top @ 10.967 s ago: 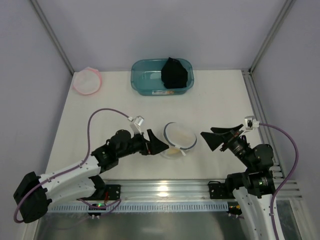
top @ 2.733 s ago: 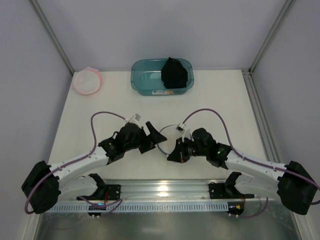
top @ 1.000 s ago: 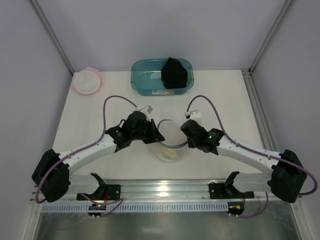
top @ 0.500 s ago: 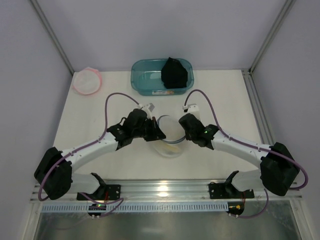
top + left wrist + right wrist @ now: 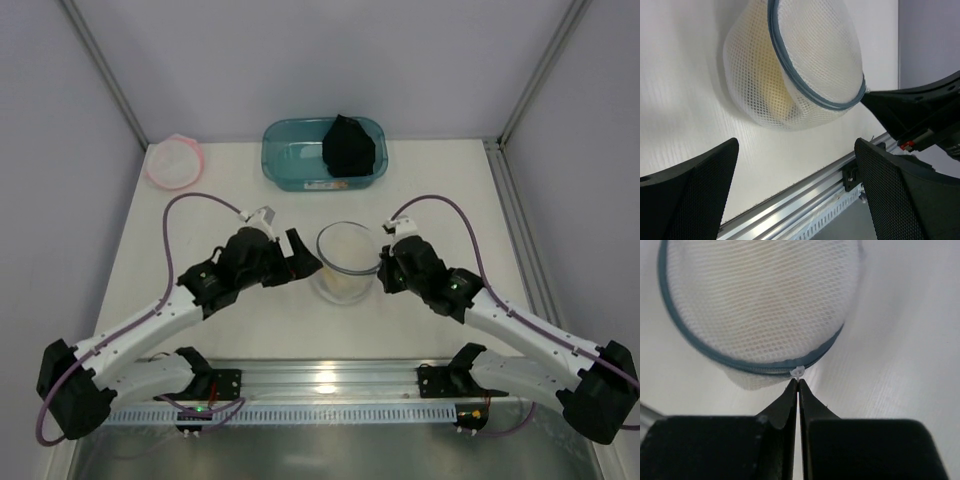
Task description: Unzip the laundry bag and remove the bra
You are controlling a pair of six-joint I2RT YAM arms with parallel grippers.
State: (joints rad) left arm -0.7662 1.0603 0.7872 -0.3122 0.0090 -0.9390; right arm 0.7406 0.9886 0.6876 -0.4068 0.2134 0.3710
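We see the laundry bag (image 5: 345, 262) mid-table, held upright, with the bra (image 5: 772, 85) a pale shape inside the mesh. At its 3 o'clock the right gripper (image 5: 798, 387) pinches the white zip pull (image 5: 797, 372) on the grey-blue rim, jaws fully together. At 9 o'clock the left gripper (image 5: 308, 262) gapes wide just beside the bag, holding nothing.

a flat white matte table (image 5: 230, 200) fills the middle of the top view, closed in by plain pale lavender-grey walls (image 5: 320, 60) behind and at both sides. slanting silver aluminium frame posts (image 5: 105, 75) rise at the back corners. a ribbed silver aluminium rail (image 5: 300, 377) lines the near edge, catching a soft glint of light. brushed grey sheet metal (image 5: 330, 455) lies below it.
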